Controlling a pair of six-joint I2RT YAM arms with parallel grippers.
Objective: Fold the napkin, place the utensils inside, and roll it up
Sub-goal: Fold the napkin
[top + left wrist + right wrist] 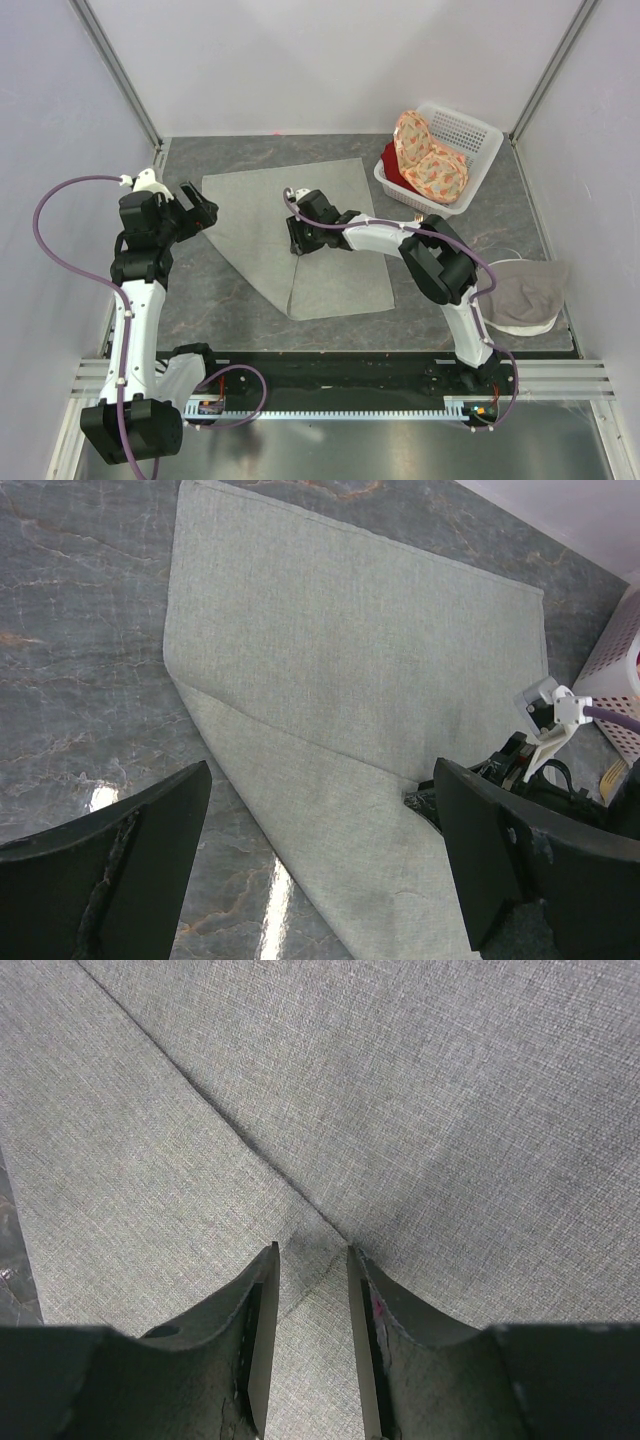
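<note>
Napkin (260,215) lies flat in the middle of the table, with its near-left corner turned in over the centre, so a slanted fold runs along its left side. The tip of that flap sits right under my right gripper (300,240).

On the right wrist view, the right gripper (310,1255) is down on the cloth with its jaws drawn close. Only a narrow gap is left, and a small ridge of napkin (450,1110) stands between the pads. I cannot tell whether that ridge is pinched fast or only nudged up.

My left gripper (195,205) hangs over the napkin's left edge, spread as wide as it goes and holding nothing.

I read the step in hand as the fold, taking hold of the flap's tip. To do it well, I would finish closing before raising anything. I want only the top layer in the pinch, because catching both layers would drag the whole sheet. Then I would lift low and carry the tip straight across, so the crease stays sharp. The left gripper could press down near the fold line to stop the napkin sliding. I see a fork at the right edge of the left wrist view.
</note>
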